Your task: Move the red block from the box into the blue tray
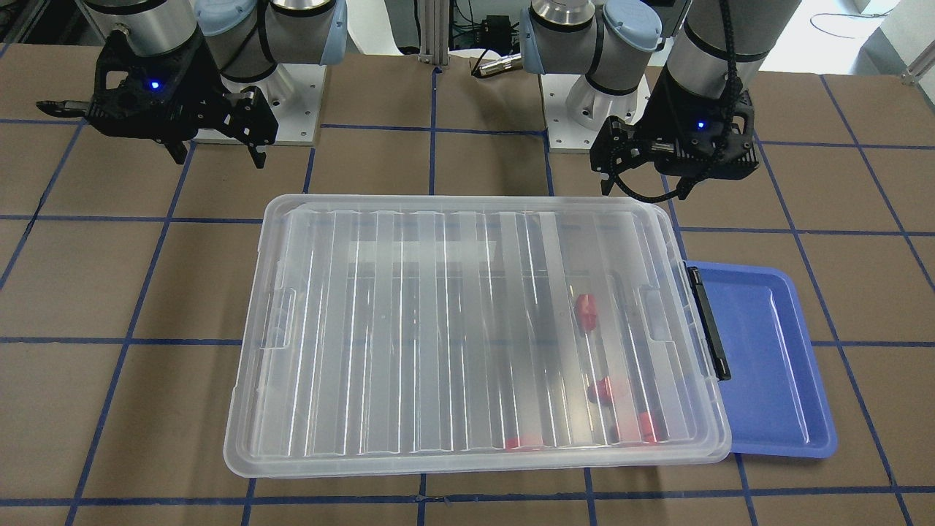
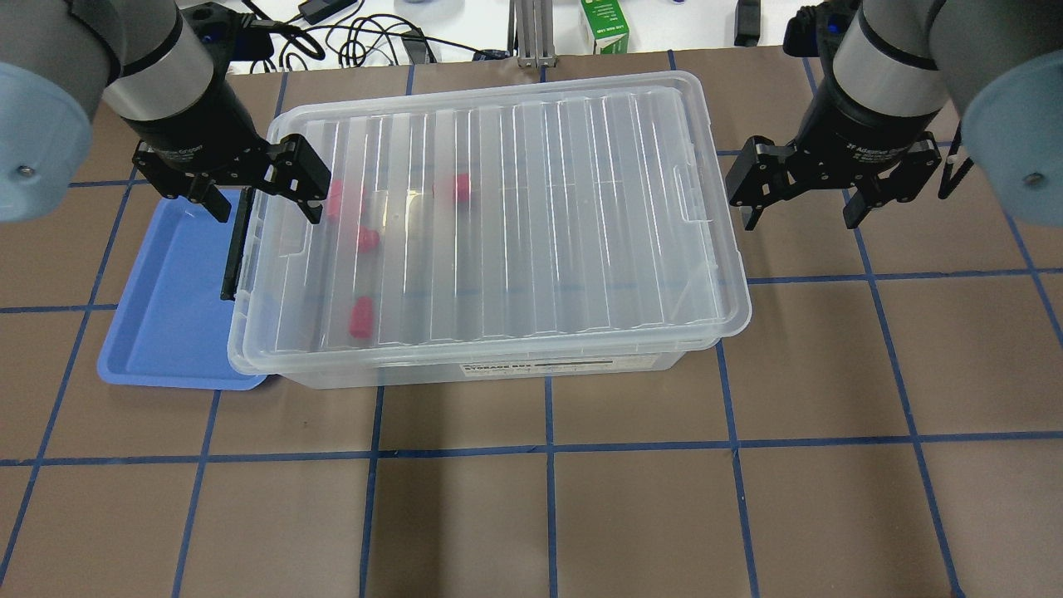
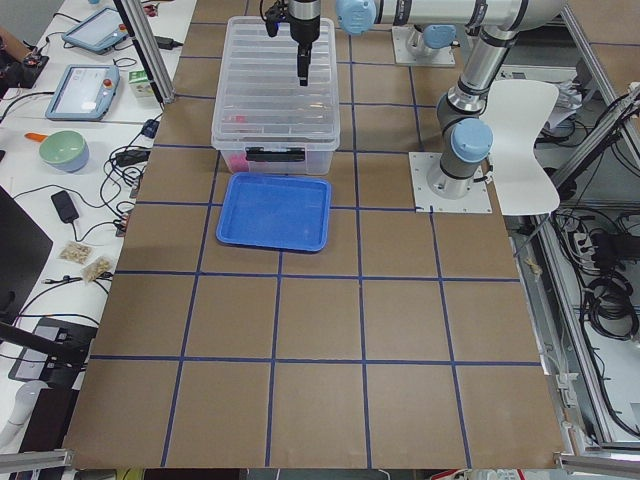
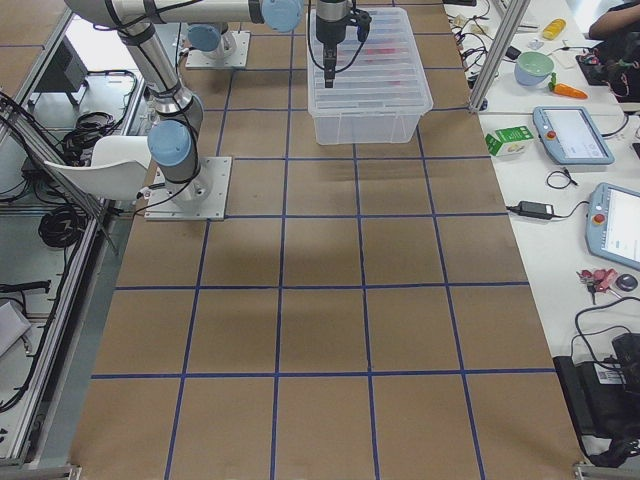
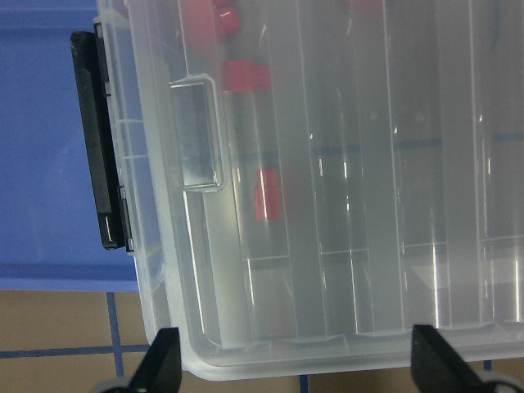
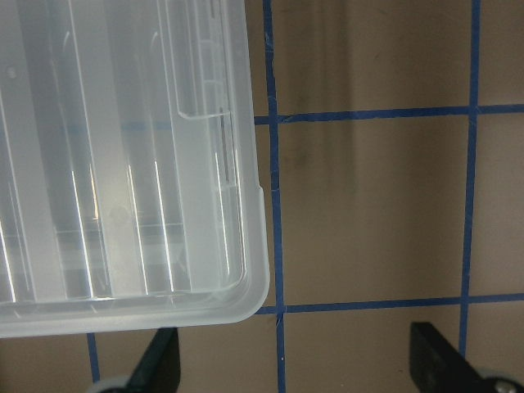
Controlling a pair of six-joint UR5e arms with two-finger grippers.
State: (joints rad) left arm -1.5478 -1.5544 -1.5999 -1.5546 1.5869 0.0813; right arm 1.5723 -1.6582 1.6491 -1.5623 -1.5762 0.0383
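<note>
The box (image 2: 515, 208) stands mid-table with its ribbed clear lid shut and its black latch (image 2: 235, 249) at its left end. Several red blocks (image 2: 360, 317) show blurred through the lid near that end; several show in the left wrist view (image 5: 268, 195). The blue tray (image 2: 166, 307) lies empty beside the latch end, its edge tucked under the box rim. My left gripper (image 2: 257, 203) is open and empty above the latch end. My right gripper (image 2: 799, 218) is open and empty above the table beside the box's other short end.
A green carton (image 2: 604, 25) and cables lie beyond the table's far edge. Brown table with blue tape grid (image 2: 548, 448) stretches in front of the box. Both arm bases (image 1: 277, 109) stand behind the box in the front-facing view.
</note>
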